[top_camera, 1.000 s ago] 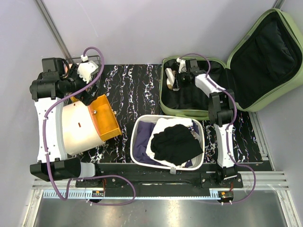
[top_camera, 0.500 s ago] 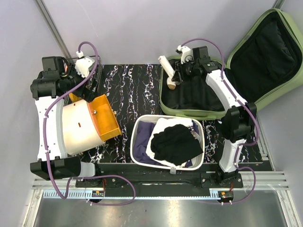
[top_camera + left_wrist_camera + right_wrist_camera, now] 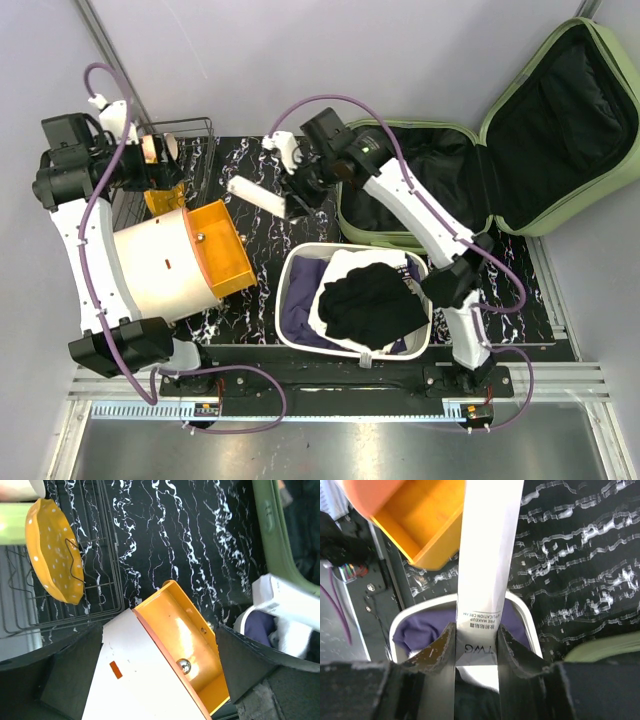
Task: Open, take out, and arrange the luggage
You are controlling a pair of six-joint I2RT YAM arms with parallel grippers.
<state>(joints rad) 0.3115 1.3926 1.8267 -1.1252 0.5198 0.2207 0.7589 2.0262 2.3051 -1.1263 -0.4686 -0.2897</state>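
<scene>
While the olive-green luggage (image 3: 455,155) lies open at the far right corner of the worktop (image 3: 250,150), its black-lined lid (image 3: 560,110) thrown back beyond the right edge, a long white carton (image 3: 255,193) is held above the marbled surface near the far edge, left of the case. The carton is pinched at one end between the right fingers (image 3: 437,655), which are closed partway against its two long sides; small print is seen on its face just above the grip. Beneath it, in the right wrist view, the rim of a white bin (image 3: 522,612) holding purple and black clothing is seen, with an orange drawer (image 3: 415,520) beyond. The left fingers (image 3: 70,675) are spread wide, with nothing held or touched between them; they are poised over the far left corner, where an orange spotted dish (image 3: 52,557) is stood on edge in a wire rack (image 3: 114,570). The drawer is pulled out of a white cabinet (image 3: 155,265) at the left edge, and the bin is set at the middle of the near edge.
</scene>
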